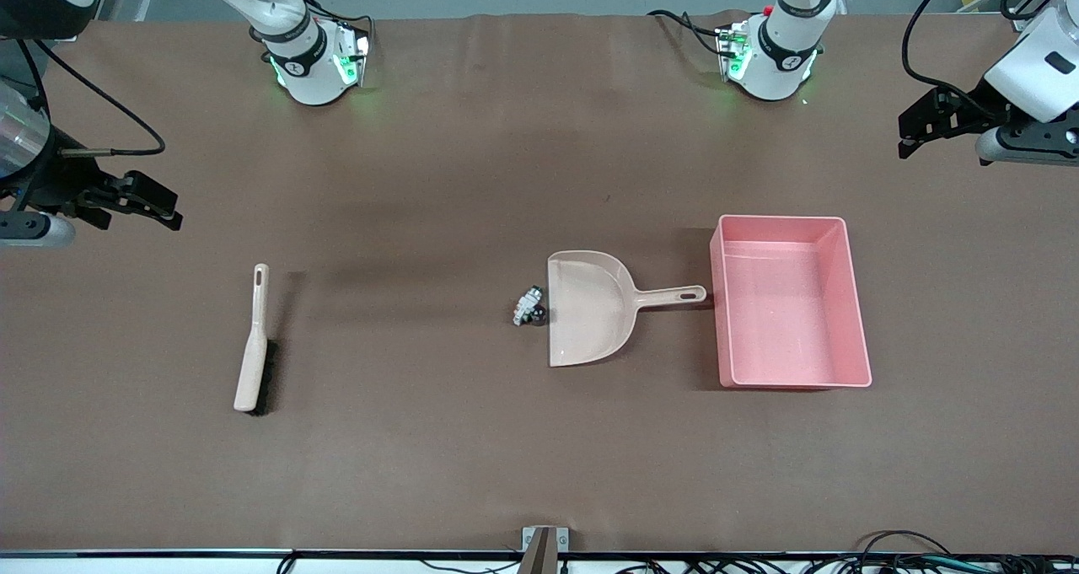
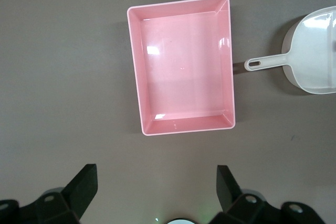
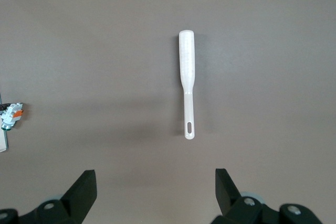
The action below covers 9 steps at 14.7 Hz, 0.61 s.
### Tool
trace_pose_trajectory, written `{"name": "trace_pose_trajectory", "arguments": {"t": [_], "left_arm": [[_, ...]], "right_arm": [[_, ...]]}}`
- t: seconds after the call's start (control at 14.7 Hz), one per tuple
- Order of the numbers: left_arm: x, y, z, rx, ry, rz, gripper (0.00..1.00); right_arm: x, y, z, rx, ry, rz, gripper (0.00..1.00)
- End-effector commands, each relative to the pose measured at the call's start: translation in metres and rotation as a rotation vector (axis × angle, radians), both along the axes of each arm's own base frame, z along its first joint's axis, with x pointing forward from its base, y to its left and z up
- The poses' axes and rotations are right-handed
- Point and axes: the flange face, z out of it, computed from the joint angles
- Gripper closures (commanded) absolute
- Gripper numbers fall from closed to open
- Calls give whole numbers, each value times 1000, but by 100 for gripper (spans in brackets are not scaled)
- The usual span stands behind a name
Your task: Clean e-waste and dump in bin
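Beside the dustpan [image 1: 590, 308] I see scraps [image 1: 529, 306], perhaps touching it; both grippers [image 1: 919, 129] [image 1: 156, 201] hover spread wide, empty.

A: How open is the surface [image 1: 472, 439] around the dustpan [image 1: 590, 308]?

B: Its open mouth has the e-waste [image 1: 529, 307] sitting just at the lip – a pincer coming in low there meets the scraps first. From the dustpan toward the right arm's end the brown cover lies bare up to the brush [image 1: 251, 351], which is well apart.

A: And at the handle?

B: Tight – the handle's tip nearly reaches the wall of the bin [image 1: 856, 304], leaving only a narrow gap.

A: Overhead?

B: Nothing hangs over the dustpan. The left pincer [image 1: 915, 131] and the right pincer [image 1: 164, 207] both wait, fingers spread, up near the surface's two ends.
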Motion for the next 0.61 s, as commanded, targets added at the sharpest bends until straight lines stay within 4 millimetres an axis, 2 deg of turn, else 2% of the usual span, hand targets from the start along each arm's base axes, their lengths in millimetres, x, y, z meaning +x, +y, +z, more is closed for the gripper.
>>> {"name": "trace_pose_trajectory", "arguments": {"t": [0.0, 0.55], "left_arm": [[-1, 0, 5, -15, -2, 7, 0], [3, 0, 2, -16, -4, 5, 0]], "right_arm": [[-6, -2, 5, -3, -8, -12, 0], [-5, -2, 3, -3, -7, -14, 0]]}}
